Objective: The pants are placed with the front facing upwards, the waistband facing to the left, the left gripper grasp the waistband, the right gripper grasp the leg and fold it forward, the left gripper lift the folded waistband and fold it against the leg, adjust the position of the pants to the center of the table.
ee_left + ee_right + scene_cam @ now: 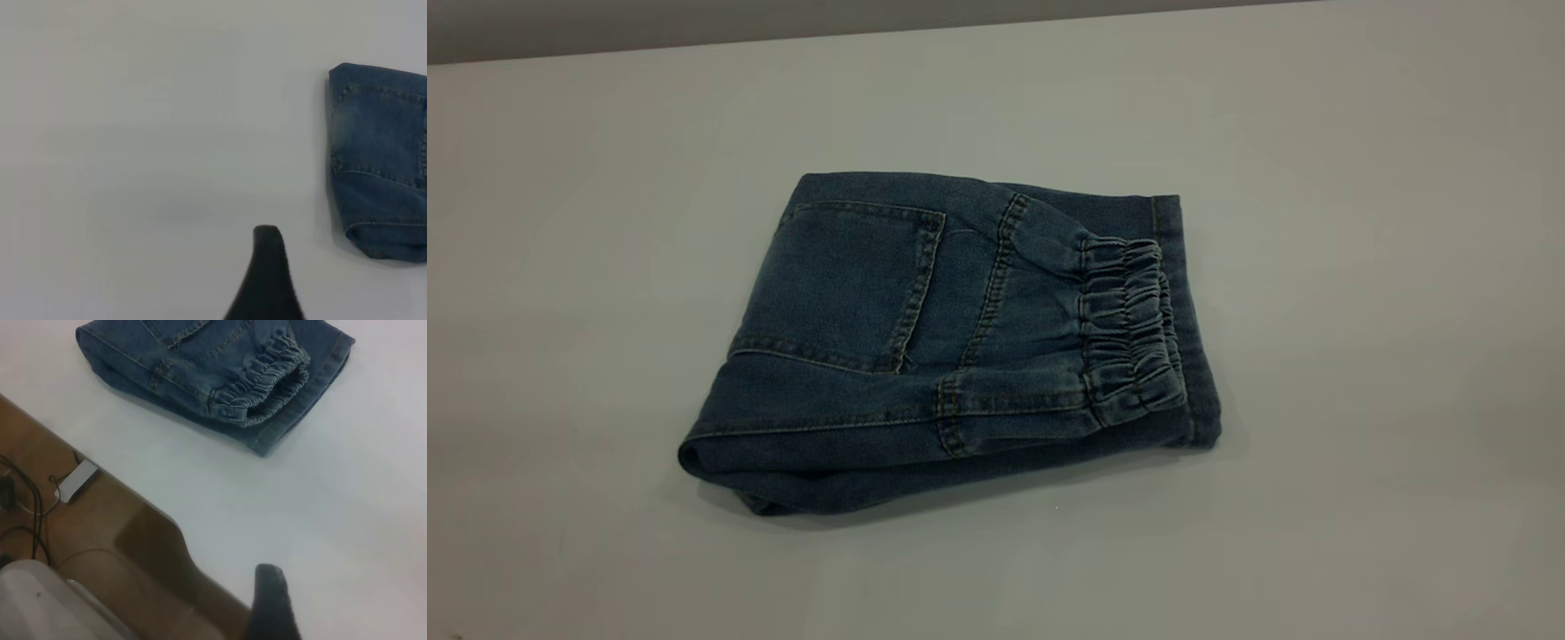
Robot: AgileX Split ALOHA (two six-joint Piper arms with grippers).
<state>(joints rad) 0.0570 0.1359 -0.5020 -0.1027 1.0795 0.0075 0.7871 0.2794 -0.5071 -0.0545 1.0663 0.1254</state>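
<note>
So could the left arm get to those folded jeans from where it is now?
Probably yes. In its wrist view only bare table lies between the left gripper and the pants; nothing blocks the way to them.

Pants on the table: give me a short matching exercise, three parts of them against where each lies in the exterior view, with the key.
Things:
1. waistband
2. back patch pocket
3. folded edge of the pants

Places:
A. lower left end of the bundle
B. on top, left of the middle
C. on top, at the right end, over the leg hem

Pairs: 1-C, 2-B, 3-A
</note>
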